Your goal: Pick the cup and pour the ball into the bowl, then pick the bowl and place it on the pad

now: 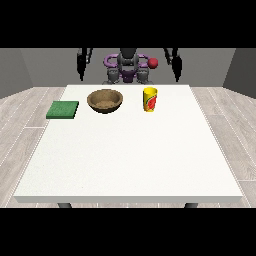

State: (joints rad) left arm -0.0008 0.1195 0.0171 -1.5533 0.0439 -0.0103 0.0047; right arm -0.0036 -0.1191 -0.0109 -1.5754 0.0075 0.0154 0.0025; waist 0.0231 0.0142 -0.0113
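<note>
The upper body of the dark grey and purple robot [128,67] was cut off at the top edge. The small black hand at the view's left [81,74] and the one at the view's right [176,75] were too small to show how their fingers lay. The red ball was outside the yellow cup with a red mark [150,99]. The white table's dark legs [64,205] were cut off below.

Text: none legible anywhere on the table.
Cup [150,99]: yellow, with a red-and-green mark; no letters or numbers can be read.
</note>
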